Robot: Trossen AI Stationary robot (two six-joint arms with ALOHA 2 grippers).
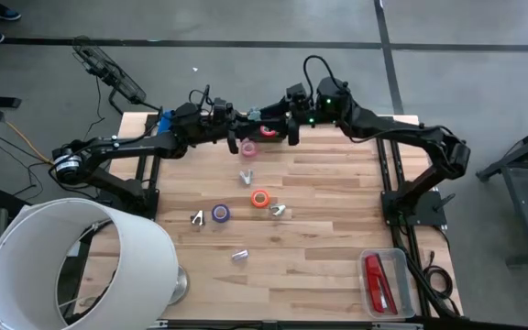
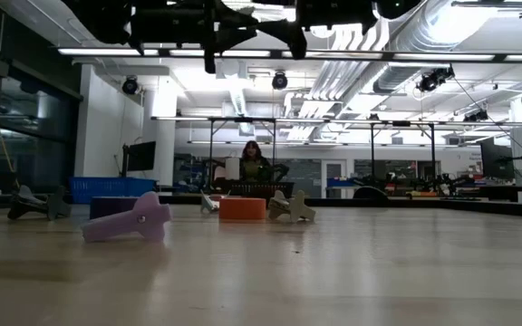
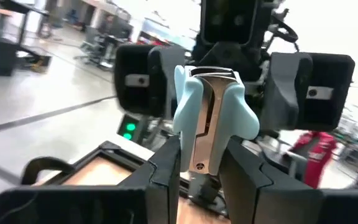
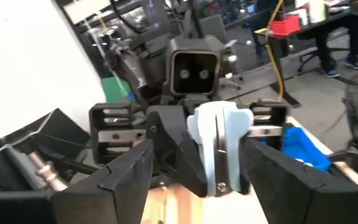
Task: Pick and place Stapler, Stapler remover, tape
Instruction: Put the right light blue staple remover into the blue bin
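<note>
A handover appears to be in hand, high above the wooden table's (image 1: 328,229) far edge. The left gripper (image 3: 204,155) is clamped on the pale blue, metal-jawed staple remover (image 3: 213,106), while the right gripper (image 4: 201,162) faces it with fingers spread to either side, clear of the piece. The next move likely calls for the right arm to back straight off before the left carries the remover away. Below the grippers lie pink (image 1: 248,148) and red (image 1: 269,131) tape rolls. Well nearer, on the right gripper's side, the glossy red stapler (image 1: 375,275) lies in a clear plastic tray (image 1: 396,259). Open board lies between.
</note>
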